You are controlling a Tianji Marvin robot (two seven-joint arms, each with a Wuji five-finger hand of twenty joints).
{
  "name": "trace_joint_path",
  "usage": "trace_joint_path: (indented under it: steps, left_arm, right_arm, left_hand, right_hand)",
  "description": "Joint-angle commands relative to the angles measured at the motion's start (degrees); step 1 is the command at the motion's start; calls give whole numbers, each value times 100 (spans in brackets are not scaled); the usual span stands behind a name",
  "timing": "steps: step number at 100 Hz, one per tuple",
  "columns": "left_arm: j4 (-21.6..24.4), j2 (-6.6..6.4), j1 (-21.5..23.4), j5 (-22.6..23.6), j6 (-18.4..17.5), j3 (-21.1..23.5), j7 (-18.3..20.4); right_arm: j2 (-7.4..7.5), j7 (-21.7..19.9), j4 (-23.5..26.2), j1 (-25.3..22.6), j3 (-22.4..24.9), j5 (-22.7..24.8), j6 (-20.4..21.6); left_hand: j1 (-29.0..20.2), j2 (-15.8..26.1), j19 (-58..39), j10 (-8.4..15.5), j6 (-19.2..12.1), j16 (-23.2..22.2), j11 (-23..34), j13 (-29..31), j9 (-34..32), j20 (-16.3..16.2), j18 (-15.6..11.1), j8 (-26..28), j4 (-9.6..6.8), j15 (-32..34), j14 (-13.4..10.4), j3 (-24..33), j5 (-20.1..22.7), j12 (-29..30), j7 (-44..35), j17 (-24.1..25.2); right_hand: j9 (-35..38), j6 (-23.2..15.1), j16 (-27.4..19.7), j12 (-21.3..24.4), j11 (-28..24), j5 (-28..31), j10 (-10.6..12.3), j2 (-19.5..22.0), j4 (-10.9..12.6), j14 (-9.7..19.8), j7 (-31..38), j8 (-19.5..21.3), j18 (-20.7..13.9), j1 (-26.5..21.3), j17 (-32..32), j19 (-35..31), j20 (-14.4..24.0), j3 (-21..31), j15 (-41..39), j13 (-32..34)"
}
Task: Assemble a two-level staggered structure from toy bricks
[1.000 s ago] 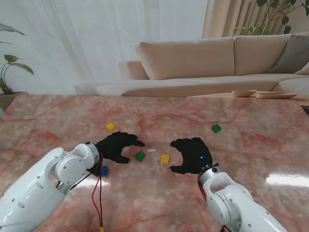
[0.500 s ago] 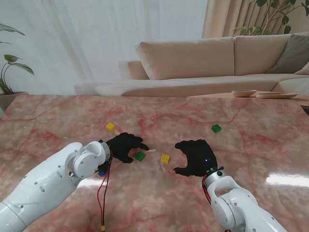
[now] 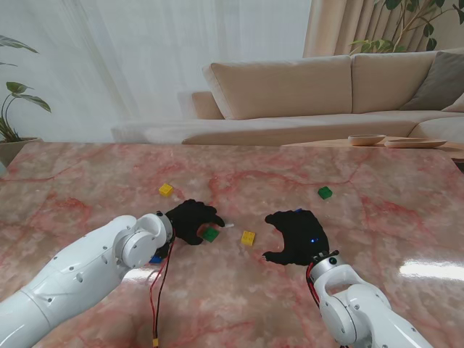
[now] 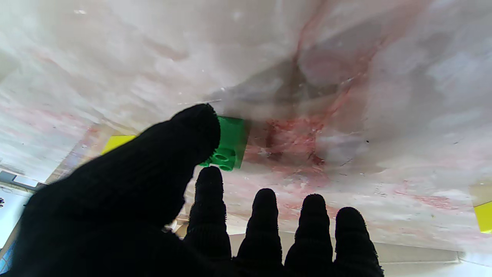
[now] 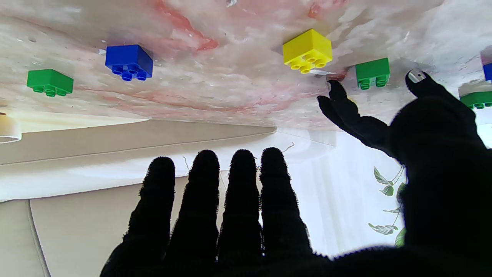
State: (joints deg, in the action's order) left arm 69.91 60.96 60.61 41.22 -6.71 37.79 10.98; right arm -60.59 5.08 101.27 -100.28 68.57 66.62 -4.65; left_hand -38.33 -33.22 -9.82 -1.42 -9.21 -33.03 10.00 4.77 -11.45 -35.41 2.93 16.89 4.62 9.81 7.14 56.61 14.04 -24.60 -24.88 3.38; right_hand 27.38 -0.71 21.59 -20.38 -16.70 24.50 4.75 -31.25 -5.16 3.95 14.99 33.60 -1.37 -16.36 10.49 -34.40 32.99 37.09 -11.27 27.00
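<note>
A small green brick (image 3: 210, 234) lies on the marble table (image 3: 377, 217), with a yellow brick (image 3: 248, 238) just to its right. My left hand (image 3: 192, 221), in a black glove, hovers at the green brick (image 4: 230, 142). Its thumb tip (image 4: 198, 123) sits against the brick's side, and the other fingers are stretched out and apart. To the right of the yellow brick (image 5: 307, 50), my right hand (image 3: 296, 235) is open with its fingers spread and nothing in it. A blue brick (image 5: 128, 61) lies just beyond the right hand's fingers.
Another yellow brick (image 3: 166, 190) lies farther off on the left, and another green brick (image 3: 325, 192) farther off on the right. A second blue brick (image 3: 156, 258) peeks out beside my left forearm. A sofa stands beyond the table's far edge.
My left hand has slid forward and to the right, up to the green brick. My right hand has drifted slightly to the right, away from the yellow brick. No brick has moved.
</note>
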Motion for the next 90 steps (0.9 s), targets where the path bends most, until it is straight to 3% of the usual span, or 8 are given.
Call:
trace_joint_path:
  steps: [1, 12, 26, 41, 70, 72, 76, 90]
  left_arm:
    - [-109, 51, -51, 9, 33, -54, -65]
    - [-238, 86, -137, 33, 60, -186, -201]
    - [-386, 162, -155, 104, 103, -264, -570]
    - [-499, 231, -158, 143, 157, -327, -867]
    - [-562, 280, -180, 142, 173, -428, -1029]
    - [-560, 282, -179, 151, 187, -436, -1041]
    - [-553, 290, -170, 175, 234, -451, -1082]
    - [-560, 341, -150, 183, 349, -495, -1241]
  right_arm:
    - [2, -89, 8, -63, 9, -24, -9]
    - [3, -126, 26, -73, 25, -37, -8]
    - [3, -138, 45, -83, 41, -41, -2]
    - [3, -145, 58, -96, 60, -32, -4]
    - [2, -163, 71, -124, 85, -49, -7]
    - [1, -164, 71, -125, 86, -52, -7]
    - [1, -167, 71, -127, 90, -60, -5]
    - [2, -179, 71, -133, 99, -77, 19]
  left_hand:
    - [170, -206, -94, 141, 38, -83, 117, -139, 151, -192, -141, 178, 164, 160, -159, -37, -197, -96, -240, 91]
    - [214, -209, -168, 190, 80, -109, 343, -96, 90, -421, -149, 568, 187, 351, -149, -50, -142, -131, -694, 112]
    - [299, -185, -574, 264, -29, -207, 949, 194, -29, -661, -102, 1516, 232, 725, -118, -77, -92, -269, -1795, 45]
    - [382, -214, -869, 257, -109, -319, 1324, 418, -236, -441, -46, 2263, 259, 975, -70, -62, 181, -398, -2581, 12]
    - [544, -332, -1018, 183, -170, -340, 1432, 467, -391, -302, 5, 2669, 317, 1041, -49, -161, 849, -516, -3096, -11]
    - [453, -377, -1075, 181, -207, -337, 1427, 487, -456, -271, 16, 2778, 537, 1047, -39, -320, 1006, -532, -3216, -3]
    - [365, -421, -1142, 168, -266, -340, 1437, 538, -546, -248, 31, 2848, 728, 1066, -28, -501, 1176, -549, -3334, -11]
    - [194, -388, -1299, 149, -405, -343, 1459, 650, -828, -136, 54, 2731, 839, 1103, -18, -923, 1511, -584, -3510, -17]
  right_hand:
    - [38, 40, -53, 25, 85, -13, -67, 62, 193, -19, -23, -87, 98, 65, -35, 1, 44, 9, 13, -190]
    - [41, 38, -53, 24, 90, -10, -71, 72, 193, -21, -20, -93, 98, 60, -37, -1, 51, 9, 16, -186]
    - [43, 34, -54, 23, 94, -7, -68, 91, 191, -16, -16, -99, 103, 56, -36, -1, 59, 11, 22, -191]
    - [52, 30, -53, 21, 94, -8, -64, 116, 188, -17, -15, -105, 108, 47, -35, 1, 64, 15, 22, -184]
    - [49, 18, -53, 23, 108, -11, -58, 185, 182, -20, -16, -118, 107, 45, -44, 13, 70, 30, 27, -192]
    - [46, 15, -53, 23, 110, -14, -56, 188, 183, -20, -17, -119, 104, 36, -50, 16, 69, 36, 27, -193]
    - [50, 11, -53, 23, 110, -14, -58, 196, 181, -18, -18, -120, 107, 40, -44, 14, 71, 37, 28, -194]
    - [62, -6, -53, 22, 109, -6, -49, 229, 178, -16, -17, -125, 108, 38, -38, 15, 75, 53, 28, -193]
